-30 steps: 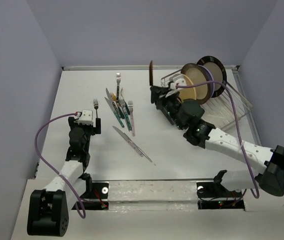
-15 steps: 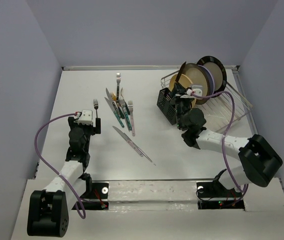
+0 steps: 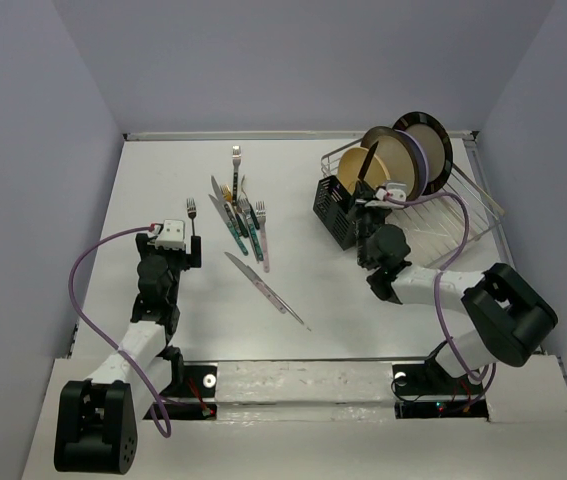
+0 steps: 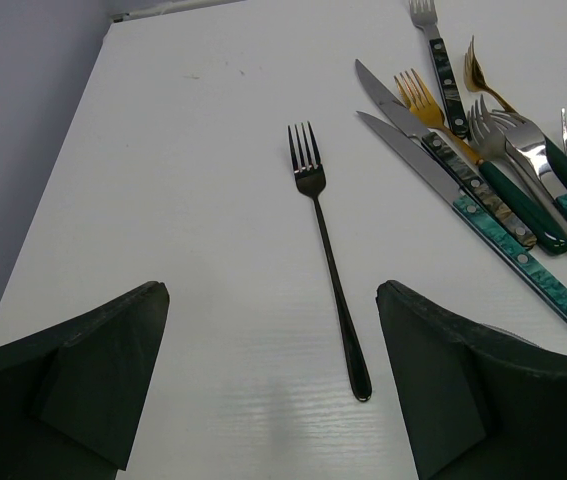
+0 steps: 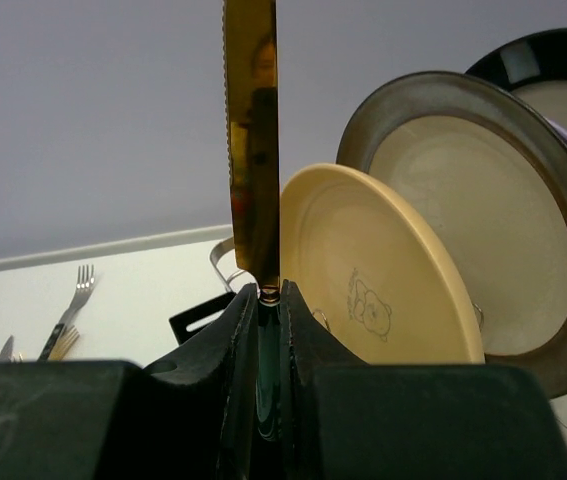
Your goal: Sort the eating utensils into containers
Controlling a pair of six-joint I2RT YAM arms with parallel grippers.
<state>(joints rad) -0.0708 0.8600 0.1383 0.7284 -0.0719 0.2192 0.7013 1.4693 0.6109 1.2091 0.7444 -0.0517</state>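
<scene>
Pinching the gold-bladed knife (image 5: 251, 130) by its handle, blade straight up, the right gripper (image 5: 266, 297) hovers right by the black caddy (image 3: 331, 212), so I'd want it lowered handle-first, squarely into one compartment, before the jaws loosen.

1. Left arm (image 3: 143, 338) and right arm (image 3: 433, 288): white shells, chunky black joints, black bases.
2. Purple cable (image 3: 81, 290) looping off each (floppiest at frame left).
3. Fingers (image 4: 83, 380) are matte black wedges, white camera box (image 3: 171, 234) on wrist.

Right end effector (image 3: 365, 196) with knife (image 3: 367, 163), now rightward, at caddy (image 3: 331, 206).
</scene>
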